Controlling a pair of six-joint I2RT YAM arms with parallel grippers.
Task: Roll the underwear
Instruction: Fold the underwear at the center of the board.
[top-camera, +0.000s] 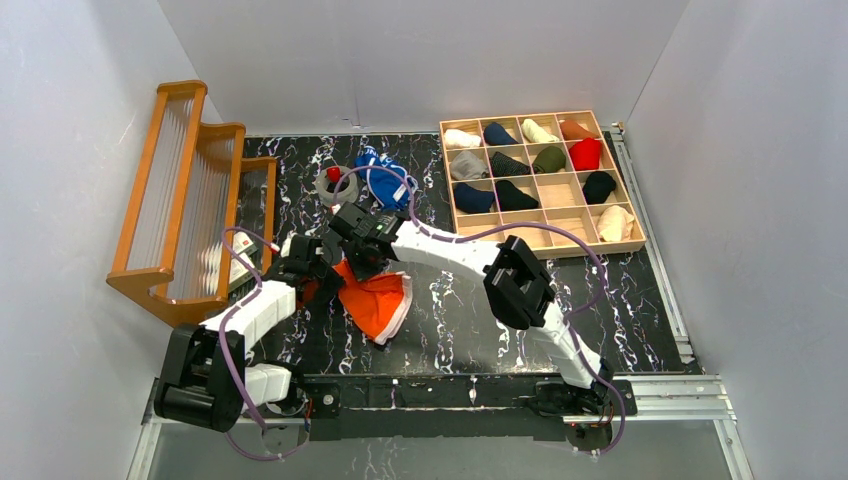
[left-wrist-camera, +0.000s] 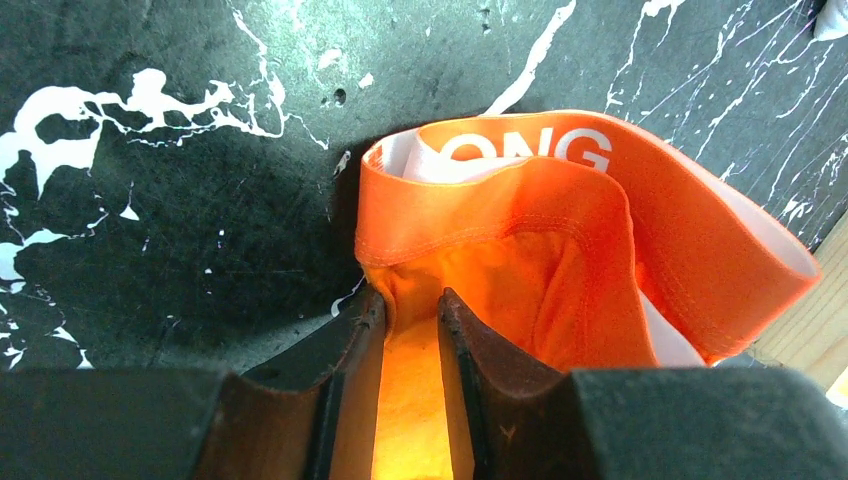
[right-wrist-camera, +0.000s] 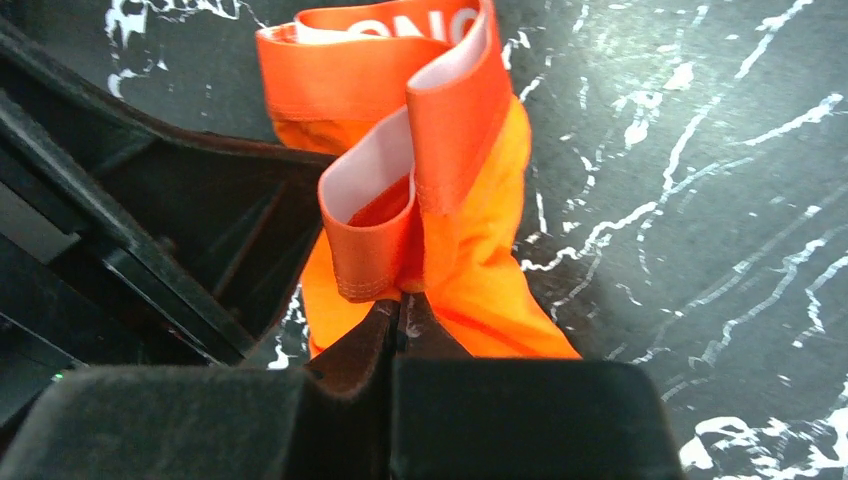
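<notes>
Arms meet, seen from above, at the left end of the orange briefs (top-camera: 380, 300), whose length trails toward the near right on the table (top-camera: 620, 300). The blue briefs (top-camera: 385, 180) lie well behind, and both claws are hidden under the wrists. In the left wrist view, the left gripper (left-wrist-camera: 412, 305) is part open around orange cloth and the waistband (left-wrist-camera: 540, 150) arcs ahead. In the right wrist view, the right gripper (right-wrist-camera: 400, 310) is pinched tight on a waistband fold; the legs are cut off.

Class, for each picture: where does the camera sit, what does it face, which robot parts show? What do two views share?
Top external: above, behind the bases, looking down at the table; left arm, right arm show.
Left wrist: on its arm, facing part-open jaws at the orange briefs.
Right wrist: likewise, closed right jaws.
Shared: the briefs' lettered waistband.
</notes>
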